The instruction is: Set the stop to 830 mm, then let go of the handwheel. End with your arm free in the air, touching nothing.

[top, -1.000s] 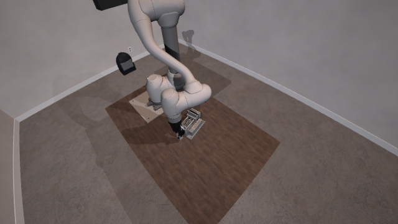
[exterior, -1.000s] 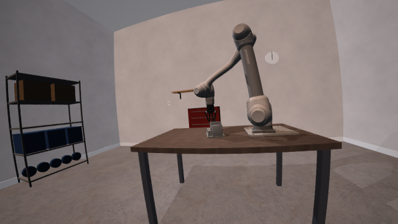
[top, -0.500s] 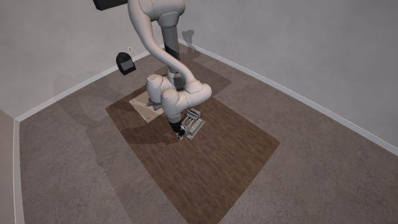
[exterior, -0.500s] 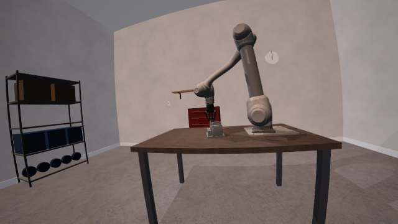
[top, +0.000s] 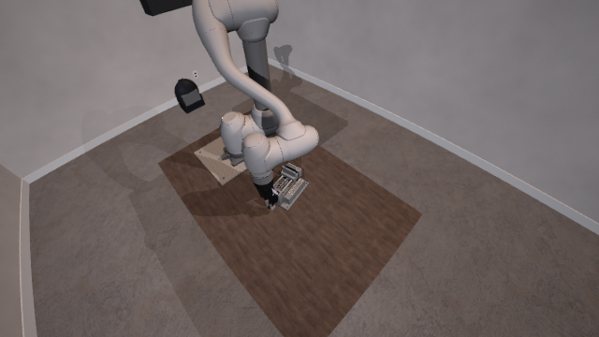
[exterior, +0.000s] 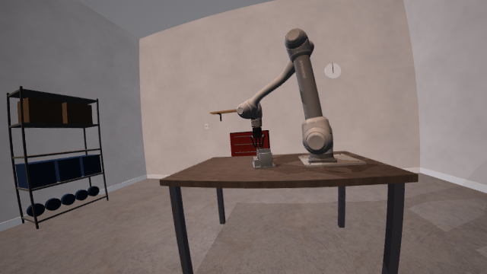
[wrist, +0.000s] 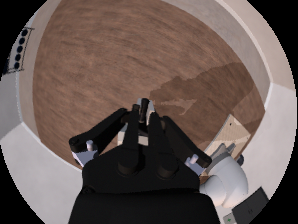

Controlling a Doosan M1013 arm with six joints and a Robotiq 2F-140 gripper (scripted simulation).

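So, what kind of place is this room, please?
Probably a small workshop or test room: a grey six-joint arm stands bolted on a dark wooden table, with a black metal storage rack and a red tool chest along the walls.

I can read no text, number or label in any view. The dark lettering along the arm's upper link is too small to make out, and the wall clock shows no legible numerals.
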